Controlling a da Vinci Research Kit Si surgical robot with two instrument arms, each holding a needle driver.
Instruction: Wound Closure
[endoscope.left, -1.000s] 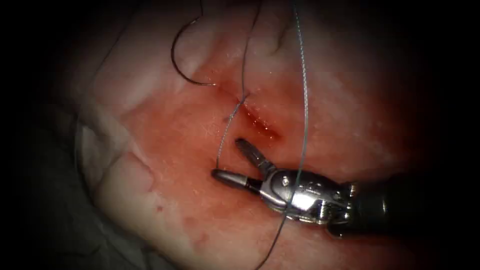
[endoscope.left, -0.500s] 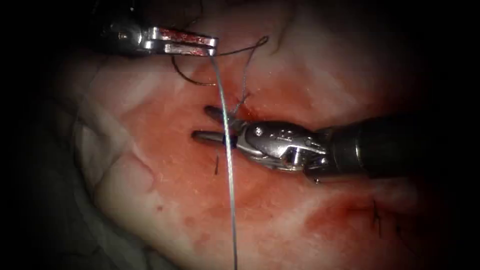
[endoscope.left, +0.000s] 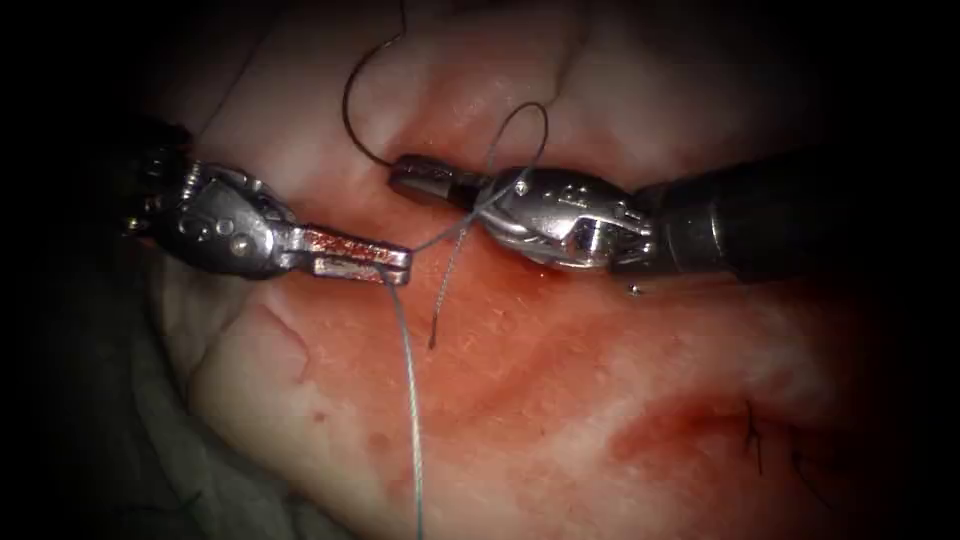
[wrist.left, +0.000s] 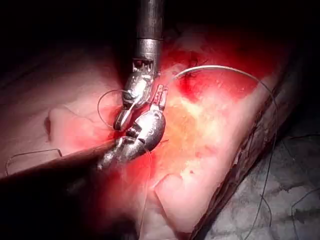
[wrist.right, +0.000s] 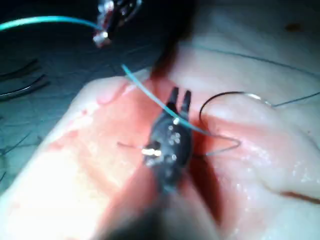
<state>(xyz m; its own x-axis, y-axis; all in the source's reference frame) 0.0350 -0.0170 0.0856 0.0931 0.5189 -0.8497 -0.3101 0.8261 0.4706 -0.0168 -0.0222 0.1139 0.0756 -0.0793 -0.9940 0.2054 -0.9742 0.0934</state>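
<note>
My left tool (endoscope.left: 400, 262) lies left of the cut on the tissue (endoscope.left: 560, 400), its red-smeared jaws shut on the pale thread (endoscope.left: 410, 400), which hangs down from them. My right tool (endoscope.left: 400, 180) reaches across the cut from the right, jaws slightly apart, with a loop of thread (endoscope.left: 540, 118) draped over its neck. Its tips sit at the point end of the curved needle (endoscope.left: 346, 100), which lies free on the tissue up left; whether the point is pinched I cannot tell. A short thread tail (endoscope.left: 440, 300) dangles below. The needle (wrist.left: 98, 107) also meets the right tool's tips (wrist.left: 120, 122) in the left wrist view.
Older dark stitches (endoscope.left: 755, 435) sit at the lower right amid red fluid (endoscope.left: 680, 420). The tissue's pale edge (endoscope.left: 230, 350) drops to grey cloth (endoscope.left: 150, 460) on the left. Loose thread (wrist.left: 265, 150) trails over the tissue's side.
The right tool rose from below the cut up and left across it, its wide jaws closing with thread looped over it. The left tool came in and moved down-left, carrying the thread.
</note>
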